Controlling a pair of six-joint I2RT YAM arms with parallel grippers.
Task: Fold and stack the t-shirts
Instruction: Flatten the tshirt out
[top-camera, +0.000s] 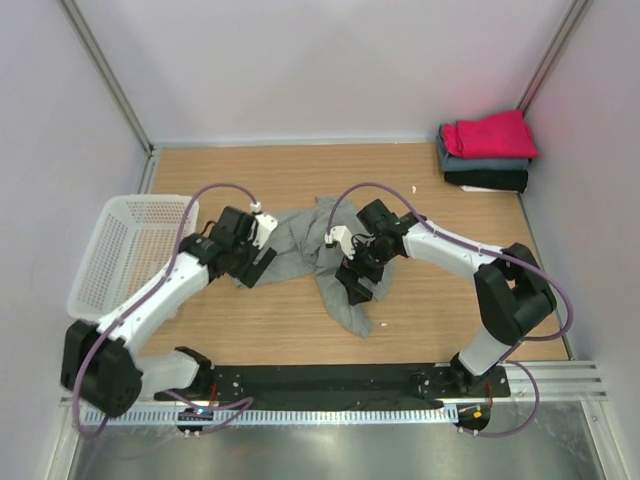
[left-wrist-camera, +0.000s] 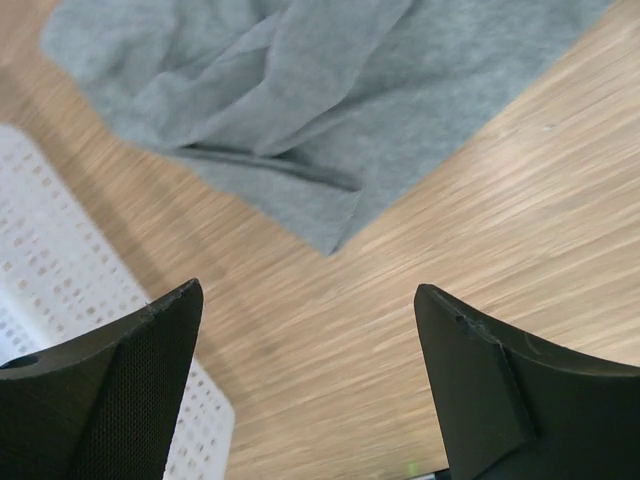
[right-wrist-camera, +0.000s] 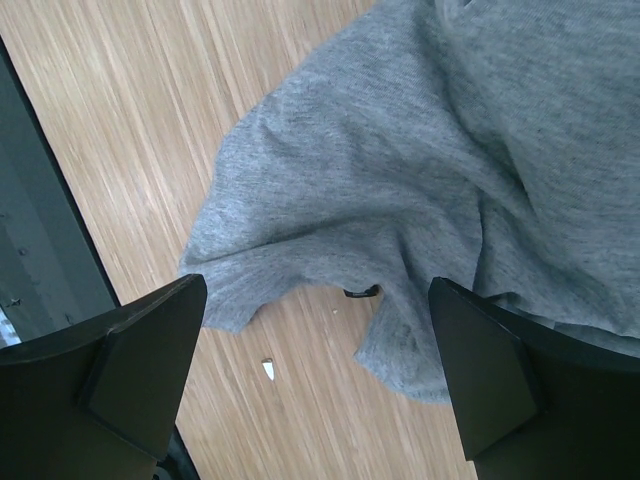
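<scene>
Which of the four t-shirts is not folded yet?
The heather-grey cotton t-shirt, lying crumpled in the middle. The magenta-red, slate-blue and black ones sit folded in a stack at the far right corner.

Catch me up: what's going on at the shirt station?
A grey t-shirt lies crumpled in the middle, not yet folded. The left gripper is open beside its left edge and the right gripper is open over its near end; neither holds anything. Three folded ones are stacked in the far right corner: red t-shirt, blue t-shirt, black t-shirt. A white basket stands left.
</scene>
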